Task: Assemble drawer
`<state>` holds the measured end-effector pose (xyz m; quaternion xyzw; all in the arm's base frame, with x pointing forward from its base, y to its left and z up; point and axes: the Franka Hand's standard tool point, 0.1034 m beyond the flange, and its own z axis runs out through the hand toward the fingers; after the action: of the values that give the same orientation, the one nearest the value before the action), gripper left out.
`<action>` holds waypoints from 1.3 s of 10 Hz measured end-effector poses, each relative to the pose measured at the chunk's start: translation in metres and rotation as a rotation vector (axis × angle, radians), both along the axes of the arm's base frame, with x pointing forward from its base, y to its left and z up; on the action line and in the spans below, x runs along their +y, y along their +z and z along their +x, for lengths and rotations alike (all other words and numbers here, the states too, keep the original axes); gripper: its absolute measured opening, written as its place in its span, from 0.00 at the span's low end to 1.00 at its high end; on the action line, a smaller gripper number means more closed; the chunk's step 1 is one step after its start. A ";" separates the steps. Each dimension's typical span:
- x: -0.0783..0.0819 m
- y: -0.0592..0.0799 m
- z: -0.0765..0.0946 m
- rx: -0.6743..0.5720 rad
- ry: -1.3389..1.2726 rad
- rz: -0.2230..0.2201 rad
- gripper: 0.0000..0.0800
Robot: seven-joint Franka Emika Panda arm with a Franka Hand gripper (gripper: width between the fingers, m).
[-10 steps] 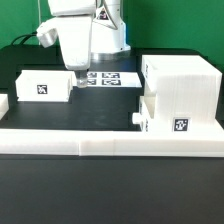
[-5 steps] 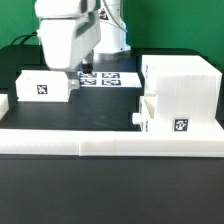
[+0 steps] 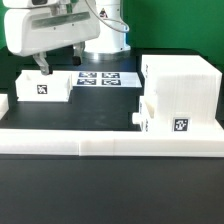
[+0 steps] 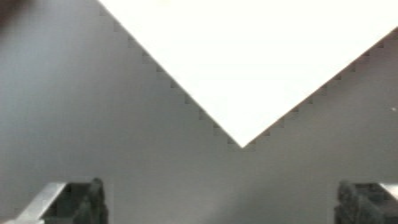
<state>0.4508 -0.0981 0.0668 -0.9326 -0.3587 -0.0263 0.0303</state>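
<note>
My gripper (image 3: 60, 63) hangs open and empty at the exterior view's left, just above the back of a small white box-shaped drawer part (image 3: 45, 87) with a marker tag on its front. The big white drawer housing (image 3: 182, 80) stands at the right, with a smaller white tagged part (image 3: 165, 115) against its front. In the wrist view my gripper (image 4: 221, 205) shows both dark fingertips (image 4: 75, 200) far apart, with nothing between them. A white corner of a part (image 4: 249, 60) lies beyond them against a grey surface; which part it is I cannot tell.
The marker board (image 3: 105, 77) lies flat at the back middle. A long low white fence (image 3: 100, 140) runs along the front, with a short white piece (image 3: 4, 103) at the far left. The black table (image 3: 100, 110) lies between the parts.
My gripper has moved toward the exterior view's left, from beside the marker board to above the left white part. It has stayed open. The parts have not moved.
</note>
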 end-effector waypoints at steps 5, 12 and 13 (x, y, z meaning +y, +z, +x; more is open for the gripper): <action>0.002 -0.006 -0.009 -0.025 -0.382 0.001 0.81; 0.013 -0.042 -0.050 -0.035 -0.648 0.004 0.81; 0.012 -0.049 -0.054 -0.033 -0.650 0.005 0.81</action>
<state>0.3969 -0.0859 0.0173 -0.9977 -0.0426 -0.0505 0.0166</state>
